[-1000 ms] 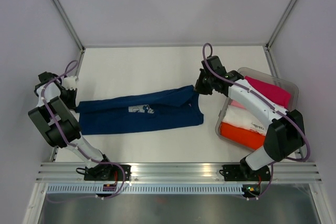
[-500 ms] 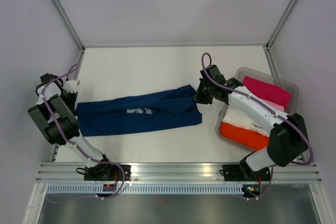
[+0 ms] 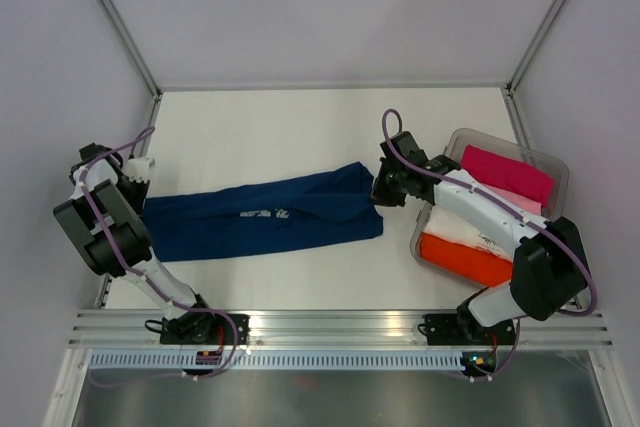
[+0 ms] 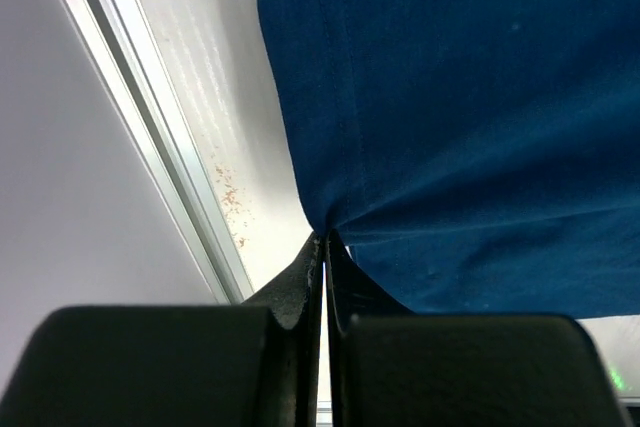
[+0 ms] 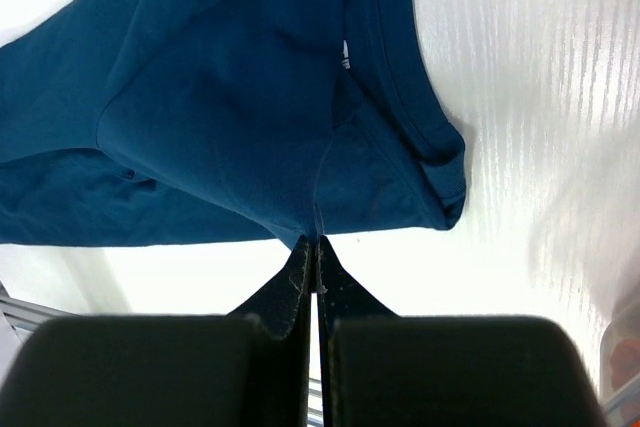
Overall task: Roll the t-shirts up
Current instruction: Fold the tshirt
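Observation:
The navy blue t-shirt [image 3: 265,214] lies folded lengthwise across the table, its small white print [image 3: 268,214] partly folded under. My left gripper [image 3: 141,199] is shut on its left hem; the left wrist view shows the pinched navy cloth [image 4: 470,147] at the gripper [image 4: 327,237]. My right gripper [image 3: 377,190] is shut on the shirt's right end near the collar; the right wrist view shows the navy cloth [image 5: 250,117] pinched at the gripper [image 5: 318,240]. Magenta [image 3: 505,172], pink [image 3: 520,199], white [image 3: 460,227] and orange [image 3: 460,257] t-shirts lie in a bin.
A clear plastic bin [image 3: 545,162] stands at the right, close to my right arm. A metal rail [image 4: 140,137] runs along the table's left edge beside my left gripper. The frame rail [image 3: 340,327] lies along the near edge.
Both grippers have drawn the shirt's ends slightly towards the near side. The white print is now partly covered. The right gripper has moved slightly down.

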### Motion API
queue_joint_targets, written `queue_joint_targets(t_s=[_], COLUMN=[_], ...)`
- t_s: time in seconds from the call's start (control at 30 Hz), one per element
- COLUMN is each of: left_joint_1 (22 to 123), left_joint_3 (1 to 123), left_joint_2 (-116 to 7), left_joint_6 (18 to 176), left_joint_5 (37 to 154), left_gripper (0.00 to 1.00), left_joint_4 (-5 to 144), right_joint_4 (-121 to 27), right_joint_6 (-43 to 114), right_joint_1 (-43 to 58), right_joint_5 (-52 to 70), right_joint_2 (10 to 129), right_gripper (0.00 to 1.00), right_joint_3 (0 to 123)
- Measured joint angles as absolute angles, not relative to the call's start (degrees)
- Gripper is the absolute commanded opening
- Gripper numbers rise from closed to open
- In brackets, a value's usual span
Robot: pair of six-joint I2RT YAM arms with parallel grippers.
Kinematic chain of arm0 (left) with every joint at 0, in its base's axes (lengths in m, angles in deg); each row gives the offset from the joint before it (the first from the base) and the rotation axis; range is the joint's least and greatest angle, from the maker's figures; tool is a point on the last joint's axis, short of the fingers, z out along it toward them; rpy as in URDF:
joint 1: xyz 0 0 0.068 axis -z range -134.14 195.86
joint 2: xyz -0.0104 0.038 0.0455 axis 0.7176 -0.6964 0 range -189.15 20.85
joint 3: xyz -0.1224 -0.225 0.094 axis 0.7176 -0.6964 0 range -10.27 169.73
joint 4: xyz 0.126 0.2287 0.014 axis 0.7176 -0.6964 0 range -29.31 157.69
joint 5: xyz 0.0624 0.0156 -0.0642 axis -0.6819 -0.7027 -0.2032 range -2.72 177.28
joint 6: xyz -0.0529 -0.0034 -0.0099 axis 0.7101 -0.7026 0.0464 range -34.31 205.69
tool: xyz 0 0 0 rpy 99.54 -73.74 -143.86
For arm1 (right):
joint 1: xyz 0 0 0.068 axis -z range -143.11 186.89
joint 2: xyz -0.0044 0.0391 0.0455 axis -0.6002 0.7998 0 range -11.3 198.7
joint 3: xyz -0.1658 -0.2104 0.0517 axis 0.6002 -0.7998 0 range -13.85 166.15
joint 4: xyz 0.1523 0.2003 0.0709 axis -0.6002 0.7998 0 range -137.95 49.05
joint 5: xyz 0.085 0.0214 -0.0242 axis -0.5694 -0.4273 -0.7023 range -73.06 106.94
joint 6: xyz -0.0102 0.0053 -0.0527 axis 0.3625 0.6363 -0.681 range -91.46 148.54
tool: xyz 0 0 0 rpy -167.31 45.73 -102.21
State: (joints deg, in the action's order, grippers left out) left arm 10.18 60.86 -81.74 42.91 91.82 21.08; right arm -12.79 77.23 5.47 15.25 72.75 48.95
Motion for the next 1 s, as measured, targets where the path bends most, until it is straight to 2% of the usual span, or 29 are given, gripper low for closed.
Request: queue_joint_targets(t_s=[0.07,0.1,0.13,0.17,0.27,0.43,0.63,0.83,1.0], left_joint_1=[10.2,10.2,10.2,10.2,10.2,10.0,13.7,24.2,37.1], left_joint_3=[60.4,60.1,60.0,59.8,59.8,59.4,53.9,46.2,46.1], left_joint_2=[-81.7,-81.7,-81.7,-81.7,-81.7,-80.3,-68.4,-59.1,-57.3], left_joint_6=[42.6,42.5,42.5,42.4,42.1,42.3,42.0,42.1,43.5], left_joint_5=[91.8,91.8,91.8,91.7,91.2,92.4,97.1,101.0,103.4], left_gripper=[0.03,0.06,0.14,0.3,0.47,0.48,0.47,0.45,0.41], left_joint_4=[21.0,21.1,21.1,21.1,21.1,21.1,21.6,21.2,19.6], right_joint_4=[-12.8,-12.8,-12.8,-12.9,-13.3,-14.1,-15.9,-17.9,-21.8], right_joint_6=[77.2,77.2,77.2,77.2,77.2,77.2,76.7,75.0,74.8], right_joint_1=[5.4,5.4,5.4,5.4,5.4,5.4,5.3,5.4,7.1], right_joint_5=[15.3,15.3,15.3,15.4,15.3,15.3,15.2,15.2,14.1], right_joint_2=[72.8,72.8,72.8,72.8,72.8,73.1,75.6,81.4,85.3], right_gripper=[0.0,0.0,0.0,0.0,0.0,0.0,0.0,0.0,0.0], right_joint_3=[48.7,48.7,48.7,48.7,48.6,48.6,49.0,53.2,55.9])
